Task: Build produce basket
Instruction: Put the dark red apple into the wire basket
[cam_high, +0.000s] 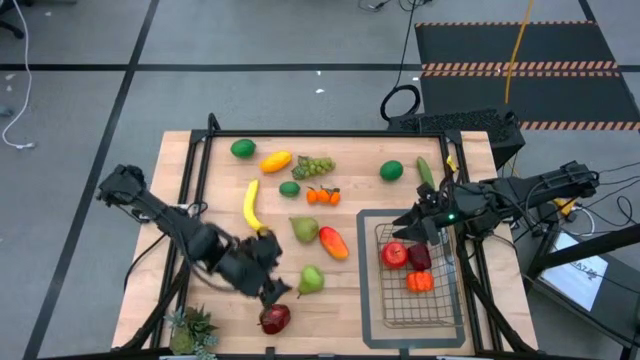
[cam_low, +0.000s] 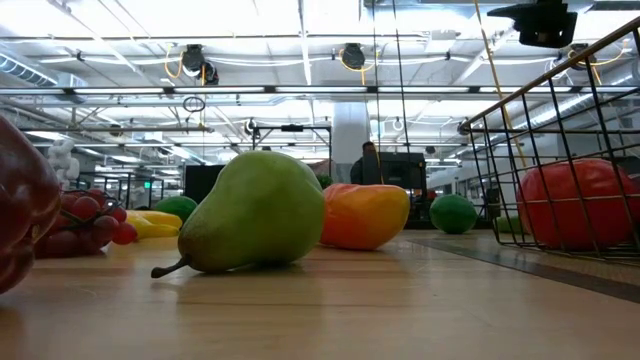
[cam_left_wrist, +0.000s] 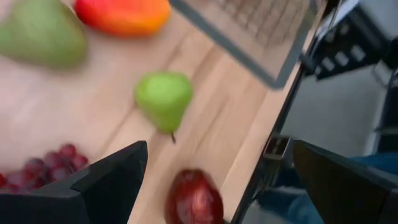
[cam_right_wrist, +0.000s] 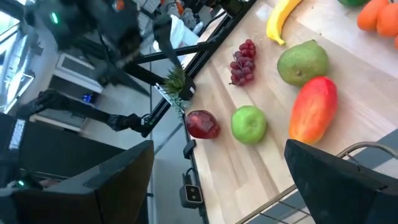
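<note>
Produce lies scattered on the wooden table: a banana (cam_high: 252, 205), two pears (cam_high: 304, 229) (cam_high: 311, 280), a mango (cam_high: 333, 241), limes (cam_high: 243, 148), green grapes (cam_high: 313, 165) and oranges (cam_high: 323, 195). A dark red apple (cam_high: 274, 318) rests near the front edge. The wire basket (cam_high: 440, 300) stands at the right and holds three red and orange fruits (cam_high: 394, 254). My left gripper (cam_high: 272, 290) hangs open over the table just above the red apple (cam_left_wrist: 194, 199), beside the red grapes (cam_left_wrist: 43, 168). My right gripper (cam_high: 412, 222) is open over the basket's far left corner.
A spiky potted plant (cam_high: 192, 330) stands at the front left corner. A flat grey tray (cam_high: 368, 300) lies under the basket. A cucumber (cam_high: 425, 172) and a lime (cam_high: 391, 170) lie beyond the basket. Bare wood shows between the near pear and the tray.
</note>
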